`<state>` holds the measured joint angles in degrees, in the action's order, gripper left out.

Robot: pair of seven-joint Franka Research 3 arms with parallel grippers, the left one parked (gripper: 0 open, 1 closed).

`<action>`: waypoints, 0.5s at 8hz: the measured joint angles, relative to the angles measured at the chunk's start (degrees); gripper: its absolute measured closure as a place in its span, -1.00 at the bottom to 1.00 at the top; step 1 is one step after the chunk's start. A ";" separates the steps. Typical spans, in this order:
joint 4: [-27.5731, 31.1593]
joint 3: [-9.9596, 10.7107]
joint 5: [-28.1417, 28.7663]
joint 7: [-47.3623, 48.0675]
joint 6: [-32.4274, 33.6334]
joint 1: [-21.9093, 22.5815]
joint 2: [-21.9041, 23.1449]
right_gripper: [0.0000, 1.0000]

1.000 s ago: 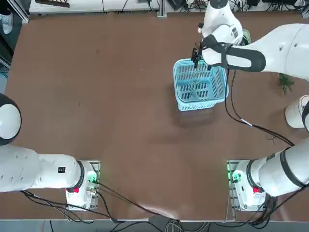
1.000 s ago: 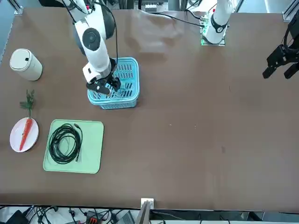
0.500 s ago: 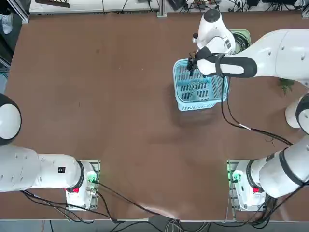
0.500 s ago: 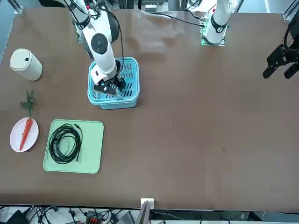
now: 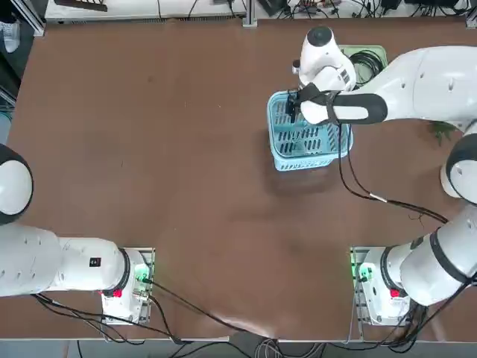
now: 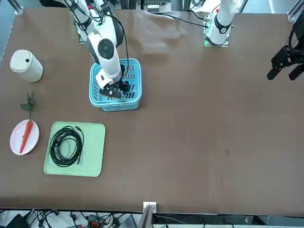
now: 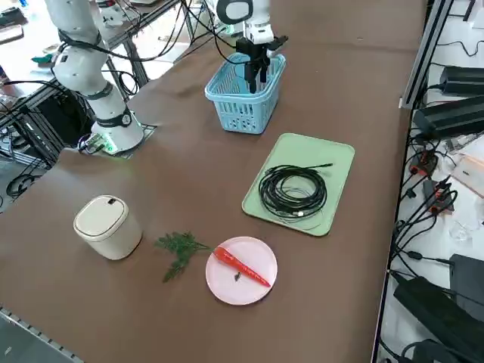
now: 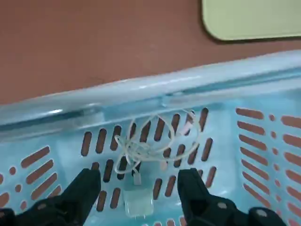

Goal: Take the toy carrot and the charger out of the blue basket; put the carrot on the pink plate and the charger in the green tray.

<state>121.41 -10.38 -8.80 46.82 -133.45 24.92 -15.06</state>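
The blue basket stands at the right of the table. My right gripper reaches down inside it, open. In the wrist view the charger, a small pale block with a looped thin cable, lies on the slatted floor between the fingers, untouched. The toy carrot lies on the pink plate. The green tray sits beside the basket.
A coiled black cable fills the green tray. A white lidded canister and a green leafy sprig lie beside the plate. The table edge runs close behind the tray.
My right gripper has moved slightly sideways over the basket and come down inside it, staying open. Nothing else has moved.
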 joint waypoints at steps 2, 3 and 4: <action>-0.02 0.13 -0.40 -3.80 -3.01 0.01 -2.60 -1.00; -0.04 0.32 -0.40 -5.34 -3.23 0.00 -2.92 -1.00; -0.07 0.45 -0.40 -6.02 -3.24 0.00 -2.99 -1.00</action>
<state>121.33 -9.93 -9.20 40.81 -136.69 24.92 -18.05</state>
